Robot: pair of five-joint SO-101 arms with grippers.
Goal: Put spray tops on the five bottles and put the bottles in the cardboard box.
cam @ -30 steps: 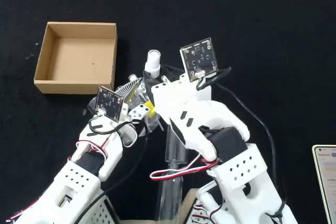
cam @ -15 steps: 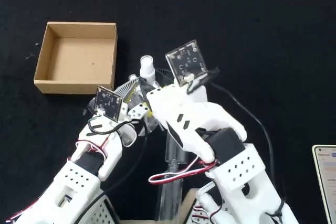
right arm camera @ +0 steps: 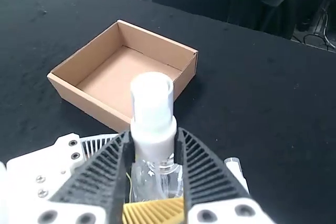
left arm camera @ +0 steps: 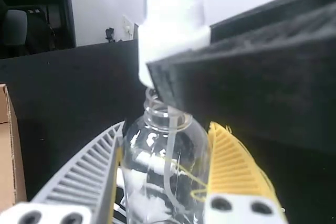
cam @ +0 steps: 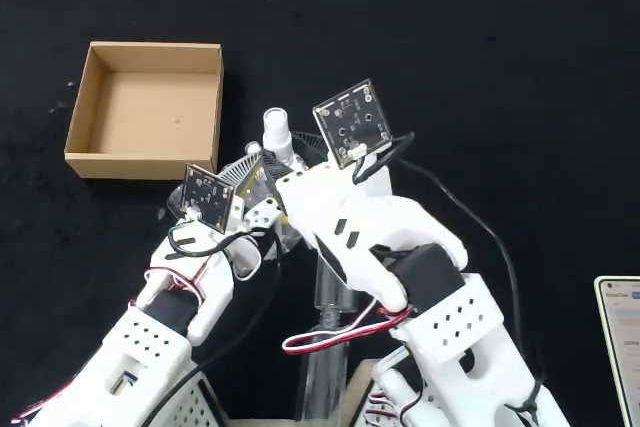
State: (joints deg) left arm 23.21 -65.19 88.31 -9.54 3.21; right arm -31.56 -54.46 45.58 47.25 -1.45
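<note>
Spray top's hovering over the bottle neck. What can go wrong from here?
1. The spray top is not yet seated on the bottle neck; if pressed tilted, it may jam crooked.
2. The left gripper clamps the bottle by smooth sides; a push from the right gripper might slip or tip it.

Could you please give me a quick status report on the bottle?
Left hand shut on bottle. Right hand shut on spray top, tube inside the neck, cap not yet seated. No obstruction toward cardboard box.
</note>
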